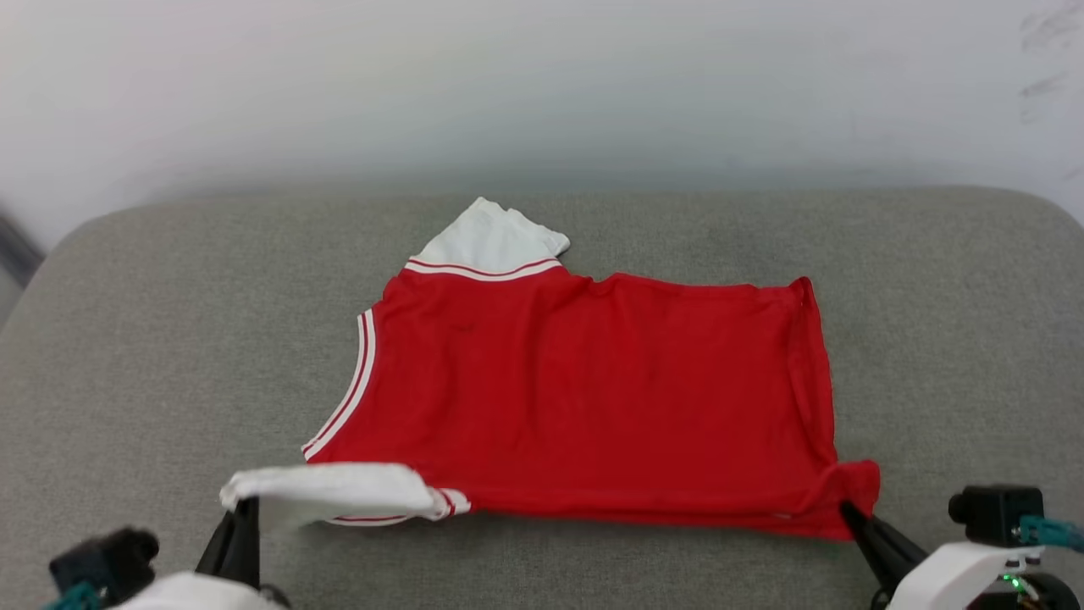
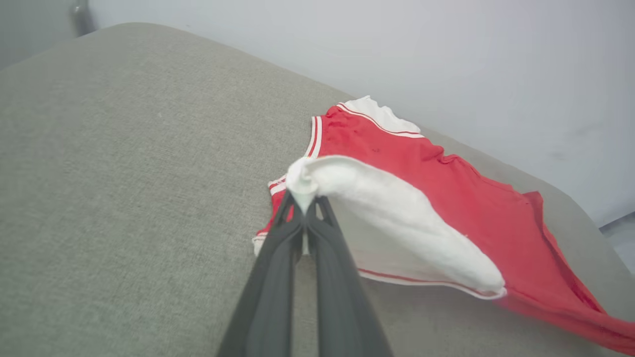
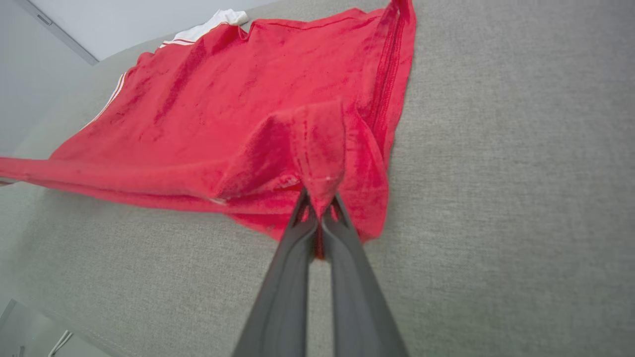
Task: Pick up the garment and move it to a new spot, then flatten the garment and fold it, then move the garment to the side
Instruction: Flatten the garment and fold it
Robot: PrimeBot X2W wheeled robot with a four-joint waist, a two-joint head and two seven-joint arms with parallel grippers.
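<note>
Presently | garment (image 1: 593,390) lay mostly flat on the grey cushion (image 1: 127,339) | left gripper (image 2: 303,206) pinched tight on its near white sleeve | right gripper (image 3: 320,201) pinched tight on its near hem corner | judged: flattening done, fold beginning, side move remaining

- Head cam looked fwd & down from above the grey cushion (image 1: 127,339); whole shirt (image 1: 593,381) in frame, wall (image 1: 542,85) behind.
- L wrist cam sat low & close, looking along the left gripper (image 2: 303,204) twd the white sleeve (image 2: 397,213).
- R wrist cam, equally close, looked along the right gripper (image 3: 318,198) across the shirt.
- All 3 shared shirt & cushion.
</note>
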